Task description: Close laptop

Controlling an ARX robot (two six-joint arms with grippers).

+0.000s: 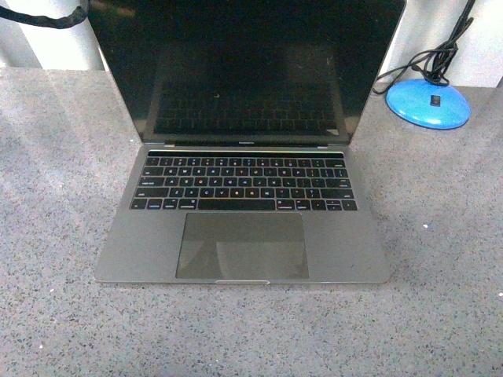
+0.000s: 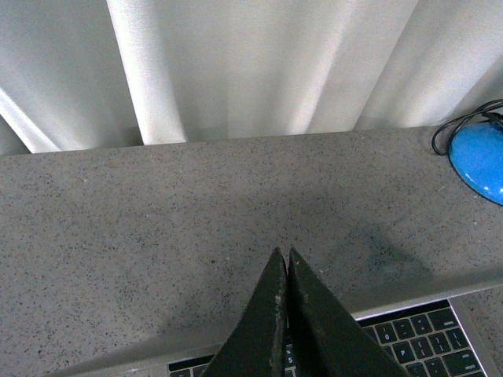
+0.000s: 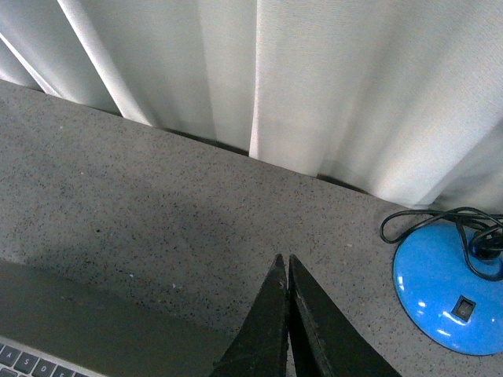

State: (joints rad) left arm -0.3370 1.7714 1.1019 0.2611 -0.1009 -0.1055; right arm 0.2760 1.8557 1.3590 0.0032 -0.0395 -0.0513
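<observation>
The laptop lies open in the middle of the grey table, its glossy black screen upright and dark, its black keys and trackpad facing me. Neither arm shows in the front view. In the left wrist view my left gripper is shut and empty, its fingertips above a strip of the laptop's keys and grey metal edge. In the right wrist view my right gripper is shut and empty over the table, with a grey corner of the laptop off to one side.
A blue round lamp base with a black cable sits on the table at the laptop's right; it also shows in the right wrist view and the left wrist view. A white curtain hangs behind the table.
</observation>
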